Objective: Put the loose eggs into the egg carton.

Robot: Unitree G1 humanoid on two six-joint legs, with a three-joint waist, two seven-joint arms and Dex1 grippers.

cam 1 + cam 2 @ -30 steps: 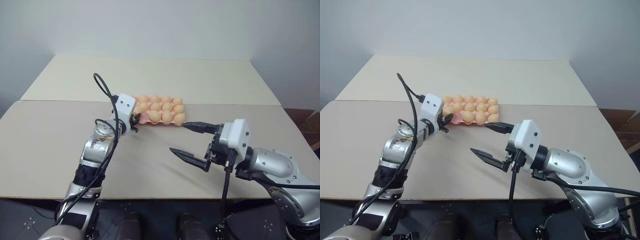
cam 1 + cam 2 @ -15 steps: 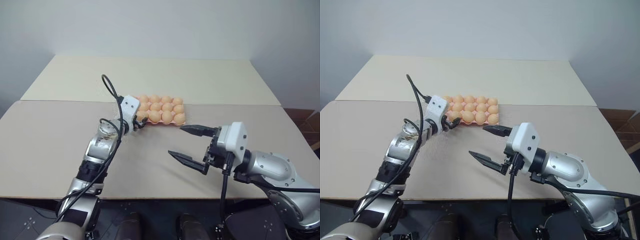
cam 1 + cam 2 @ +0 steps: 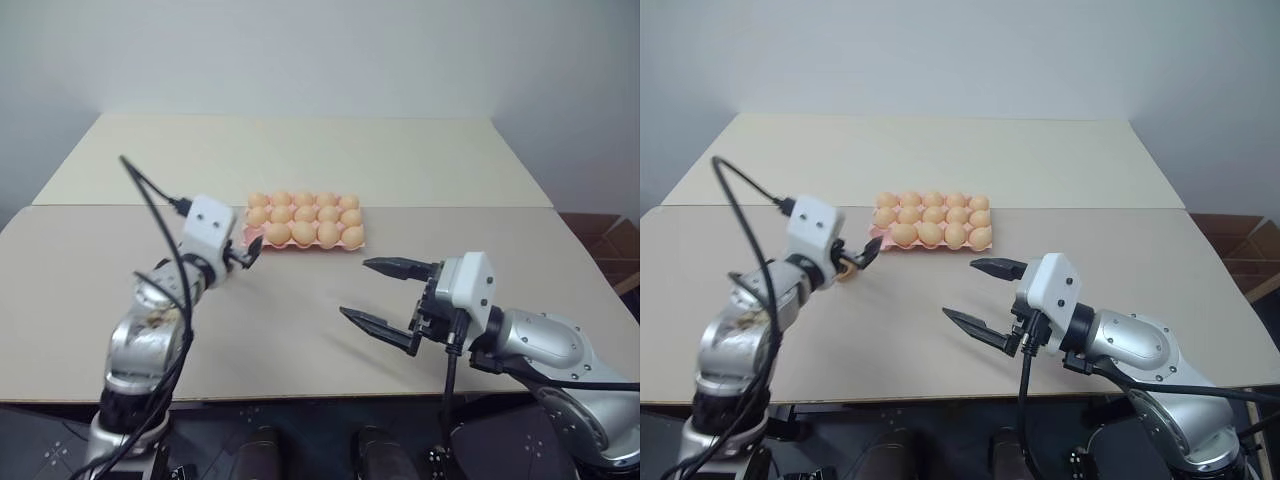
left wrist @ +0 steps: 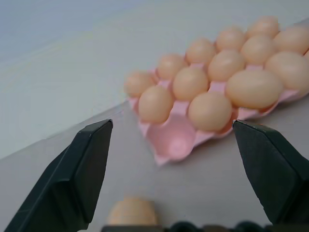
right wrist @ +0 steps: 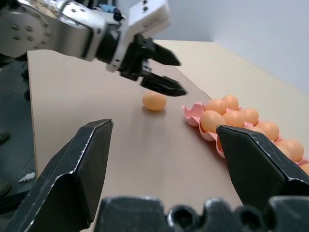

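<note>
The pink egg carton (image 4: 174,140) lies mid-table with several tan eggs (image 3: 305,214) in its cups; its near-left corner cup is bare. One loose egg (image 3: 847,270) rests on the table just short of that corner, also plain as an egg (image 5: 154,100) in the right wrist view. My left gripper (image 3: 855,258) hovers open over this egg, a little back from the carton, with nothing between its fingers. My right gripper (image 3: 355,288) stands open and empty above the table, to the near right of the carton.
The tan table (image 3: 300,330) has a seam where a second, paler tabletop (image 3: 300,150) joins behind the carton. A black cable (image 3: 150,195) loops above my left wrist. Bare tabletop lies between the two grippers.
My left gripper has opened and drawn back and to the left from the carton's near-left corner. An egg now lies on the table under it. The right arm has stayed put.
</note>
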